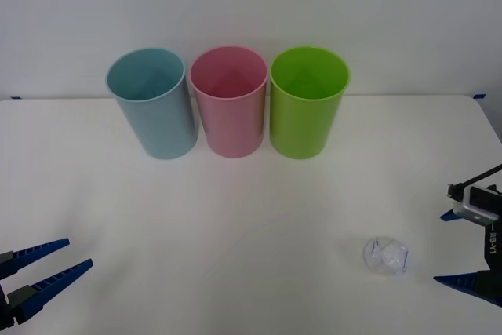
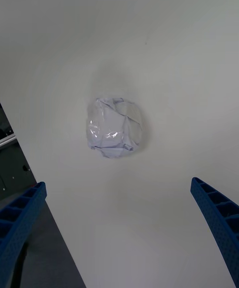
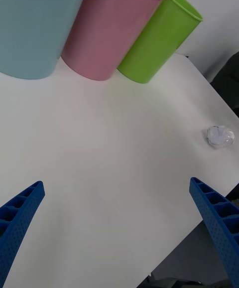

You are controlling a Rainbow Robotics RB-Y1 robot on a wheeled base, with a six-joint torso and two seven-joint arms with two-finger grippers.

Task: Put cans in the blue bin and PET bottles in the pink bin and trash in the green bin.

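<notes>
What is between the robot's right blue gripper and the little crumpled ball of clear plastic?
Nothing. In the front view, only bare white table separates the open right gripper from the small crumpled clear plastic wad.

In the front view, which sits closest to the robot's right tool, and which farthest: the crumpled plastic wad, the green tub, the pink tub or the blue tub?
1. Crumpled clear plastic wad, on the table beside the right tool.
2. Lime-green plastic tub, right end of the row.
3. Pale-pink plastic tub, middle.
4. Pale-blue plastic tub, left end.
</notes>
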